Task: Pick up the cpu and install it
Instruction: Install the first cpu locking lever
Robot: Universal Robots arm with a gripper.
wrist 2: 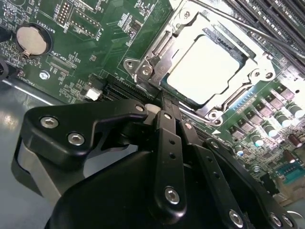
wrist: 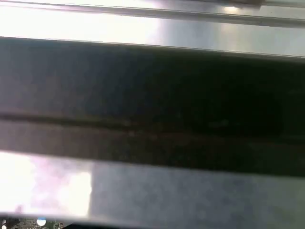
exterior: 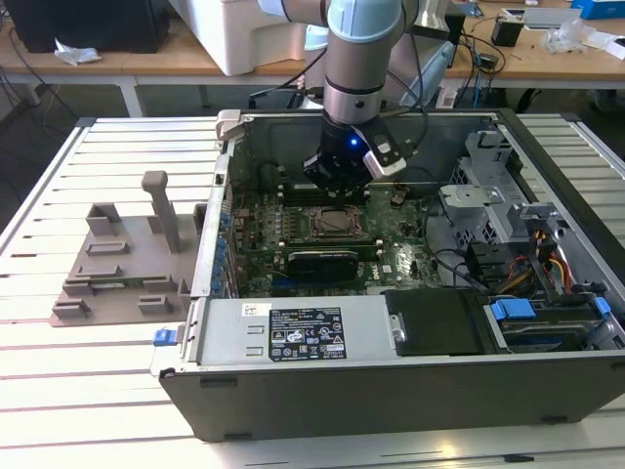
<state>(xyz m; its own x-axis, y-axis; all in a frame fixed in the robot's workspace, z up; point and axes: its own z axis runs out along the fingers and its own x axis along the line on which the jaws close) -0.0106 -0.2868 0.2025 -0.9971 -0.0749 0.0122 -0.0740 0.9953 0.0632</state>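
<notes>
We see the worktop (exterior: 117, 410) of pale slats carrying a large open computer case (exterior: 391, 391), which lies on its side so that the motherboard (exterior: 254, 244) faces upward and can be reached from above. On the exterior view's left of the case stands a grey plastic holder tray (exterior: 107, 264), kept outside the case, we think so that parts are taken from there without obstacles. The arm (exterior: 361, 49) comes down vertically into the case, and the gripper (exterior: 337, 181) hangs just above the socket (exterior: 327, 223) in the middle of the board, slightly toward the far side of it. In the second wrist view the gripper (wrist 2: 164, 107) appears with its black fingers (wrist 2: 167, 138) drawn close together at the tips, and we see nothing between them; they seem to hold no object. The cpu (wrist 2: 205, 69) is already inside the socket frame (wrist 2: 152, 62), lying flat and square to it, apart from the fingers, so we judge that the placing is done. It is a small flat square with a bright silver-grey top that reflects strongly the light, and a thin darker rim shows along its edge.
</notes>
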